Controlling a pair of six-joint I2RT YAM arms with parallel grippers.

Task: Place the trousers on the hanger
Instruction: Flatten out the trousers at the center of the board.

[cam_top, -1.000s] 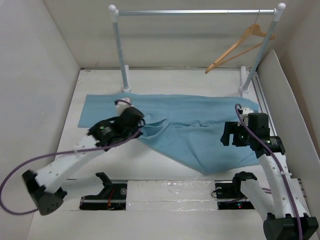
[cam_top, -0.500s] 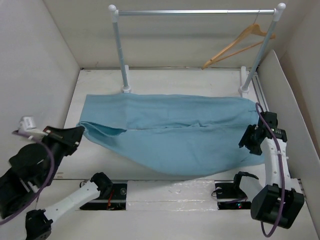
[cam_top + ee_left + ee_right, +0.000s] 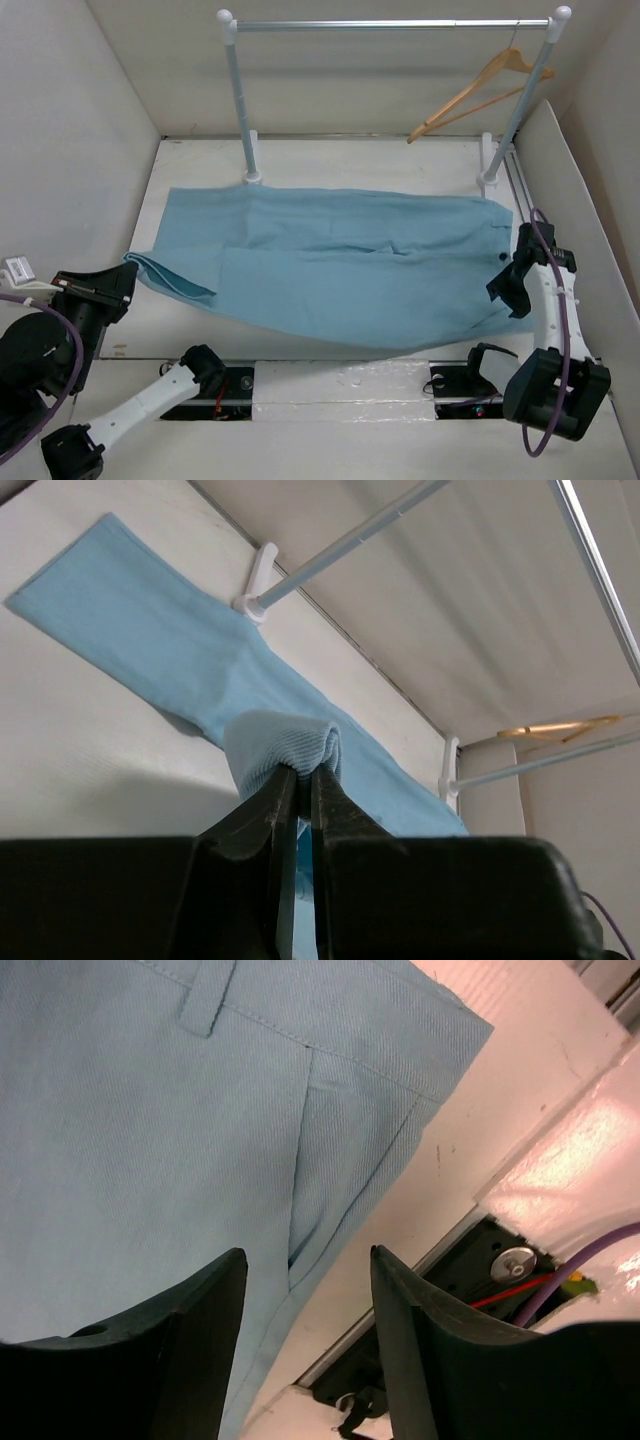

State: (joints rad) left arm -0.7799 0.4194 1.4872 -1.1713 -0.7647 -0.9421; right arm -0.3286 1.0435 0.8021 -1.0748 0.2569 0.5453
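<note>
The light blue trousers (image 3: 340,265) lie spread across the table, waistband at the right, legs to the left. My left gripper (image 3: 128,272) is shut on the end of one leg (image 3: 285,742) and holds it off the table at the left. My right gripper (image 3: 508,292) is open over the waistband end (image 3: 200,1110), with nothing between its fingers. The wooden hanger (image 3: 475,95) hangs from the rail at the back right; it also shows in the left wrist view (image 3: 560,728).
A white-and-silver clothes rail (image 3: 390,24) stands across the back on two posts (image 3: 242,100). White walls close the left, right and back sides. The arm bases and a metal strip (image 3: 340,380) run along the near edge.
My left gripper has pulled the trouser leg out to the left, drawing the cloth flat. My right gripper has moved to the right edge of the waistband.
</note>
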